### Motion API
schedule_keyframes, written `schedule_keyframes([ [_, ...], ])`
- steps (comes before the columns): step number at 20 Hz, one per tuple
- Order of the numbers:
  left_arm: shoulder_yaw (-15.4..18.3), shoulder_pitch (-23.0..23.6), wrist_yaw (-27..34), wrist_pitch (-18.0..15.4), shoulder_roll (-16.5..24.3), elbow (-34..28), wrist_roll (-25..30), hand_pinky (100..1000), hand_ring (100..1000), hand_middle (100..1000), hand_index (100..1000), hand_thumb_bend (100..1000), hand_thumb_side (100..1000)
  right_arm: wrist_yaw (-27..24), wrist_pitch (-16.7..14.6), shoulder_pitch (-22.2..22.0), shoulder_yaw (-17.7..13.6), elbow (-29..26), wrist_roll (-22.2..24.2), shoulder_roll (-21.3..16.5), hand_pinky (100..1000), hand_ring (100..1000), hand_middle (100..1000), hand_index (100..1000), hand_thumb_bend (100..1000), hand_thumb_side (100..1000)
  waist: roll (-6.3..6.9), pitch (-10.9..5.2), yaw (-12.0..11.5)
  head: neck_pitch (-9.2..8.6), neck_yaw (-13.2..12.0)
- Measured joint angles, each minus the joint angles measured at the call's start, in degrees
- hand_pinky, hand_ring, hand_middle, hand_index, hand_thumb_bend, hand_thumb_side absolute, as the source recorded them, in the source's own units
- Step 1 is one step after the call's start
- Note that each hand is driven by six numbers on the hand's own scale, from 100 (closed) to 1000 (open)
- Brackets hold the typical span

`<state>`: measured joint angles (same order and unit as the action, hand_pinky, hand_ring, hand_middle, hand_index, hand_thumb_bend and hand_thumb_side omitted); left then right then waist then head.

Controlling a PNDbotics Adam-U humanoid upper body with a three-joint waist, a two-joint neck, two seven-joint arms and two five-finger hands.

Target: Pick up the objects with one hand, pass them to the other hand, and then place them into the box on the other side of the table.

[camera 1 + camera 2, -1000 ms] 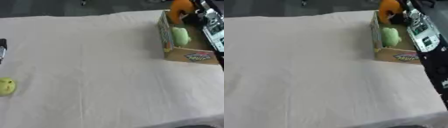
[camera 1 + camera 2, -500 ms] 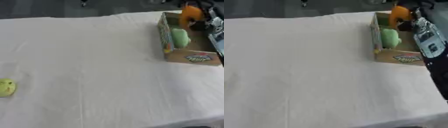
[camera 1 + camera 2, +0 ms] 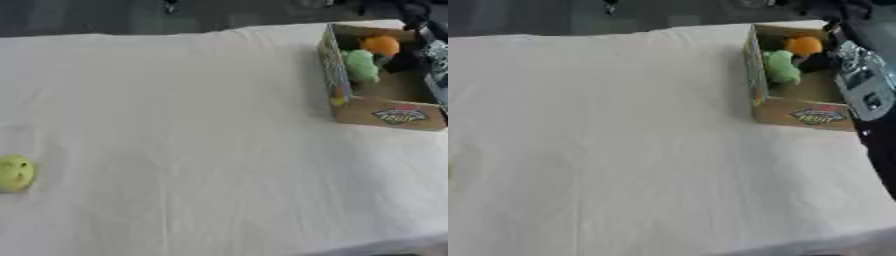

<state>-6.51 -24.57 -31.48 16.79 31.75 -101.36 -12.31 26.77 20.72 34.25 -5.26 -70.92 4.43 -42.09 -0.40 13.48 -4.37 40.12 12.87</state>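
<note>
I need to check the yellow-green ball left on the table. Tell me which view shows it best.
The left eye view. There the yellow-green ball lies whole on the white cloth near the picture's left edge, far from the cardboard box. The right eye view shows at most a faint sliver of it at its left edge.

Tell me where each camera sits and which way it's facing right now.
Left eye view: in the head, looking down on the white table; shows the yellow-green ball at the left edge; right arm barely visible.
Right eye view: same head, same downward look; right arm reaches over the box; ball out of frame.
Both share the box holding orange object and green object.
</note>
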Motion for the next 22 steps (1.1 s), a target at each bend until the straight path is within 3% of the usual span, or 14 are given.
schedule_keyframes([
  [4, 0.0, 0.1, 0.1, 0.1, 0.0, 0.0, -0.1, 660, 686, 628, 776, 356, 315, -0.1, 0.7, 0.0, -0.4, 0.0, -0.8, 0.0, 972, 1000, 893, 1000, 341, 100, 0.00, 0.00, 0.0, 0.02, -0.3],
  [6, 0.1, 0.2, 0.1, 0.1, 0.1, 0.0, -0.1, 660, 687, 630, 777, 359, 317, -1.0, 1.0, 0.0, -0.7, -0.6, -1.4, 0.0, 979, 1000, 887, 1000, 204, 100, 0.02, 0.00, 0.0, 0.06, -0.8],
  [7, 0.1, 0.3, 0.1, 0.1, 0.2, 0.0, -0.1, 662, 690, 633, 779, 359, 325, -1.9, 1.1, -0.1, -0.9, -1.3, -1.9, 0.0, 988, 1000, 882, 1000, 100, 203, 0.04, 0.00, 0.0, 0.09, -1.3],
  [11, 0.5, -0.1, 1.3, 1.5, 1.8, 0.5, 1.9, 667, 697, 642, 789, 360, 343, -8.2, 1.7, -1.1, -2.2, -6.4, -5.1, 0.0, 1000, 1000, 872, 1000, 100, 381, 0.36, 0.00, -0.1, 0.62, -4.4],
  [13, 0.7, -0.7, 2.8, 2.7, 3.1, 0.9, 4.1, 678, 706, 654, 796, 373, 353, -12.0, 1.8, -1.7, -2.4, -9.7, -6.9, 0.0, 1000, 1000, 872, 1000, 100, 420, 0.60, 0.00, -0.3, 0.90, -6.1],
  [17, 0.6, -2.3, 5.7, 5.2, 6.7, 2.0, 11.4, 700, 728, 677, 812, 388, 393, -18.3, 1.4, -2.9, -2.4, -16.3, -9.7, 0.0, 1000, 1000, 861, 1000, 100, 372, 0.91, -0.02, -0.6, 1.09, -8.5],
  [22, -1.1, -5.3, 9.5, 7.2, 12.4, 3.5, 23.6, 723, 750, 694, 820, 465, 435, -23.4, 1.2, -3.6, -2.3, -22.5, -11.4, 0.0, 1000, 1000, 847, 997, 100, 318, 1.27, -0.14, -0.8, 1.16, -9.7],
])
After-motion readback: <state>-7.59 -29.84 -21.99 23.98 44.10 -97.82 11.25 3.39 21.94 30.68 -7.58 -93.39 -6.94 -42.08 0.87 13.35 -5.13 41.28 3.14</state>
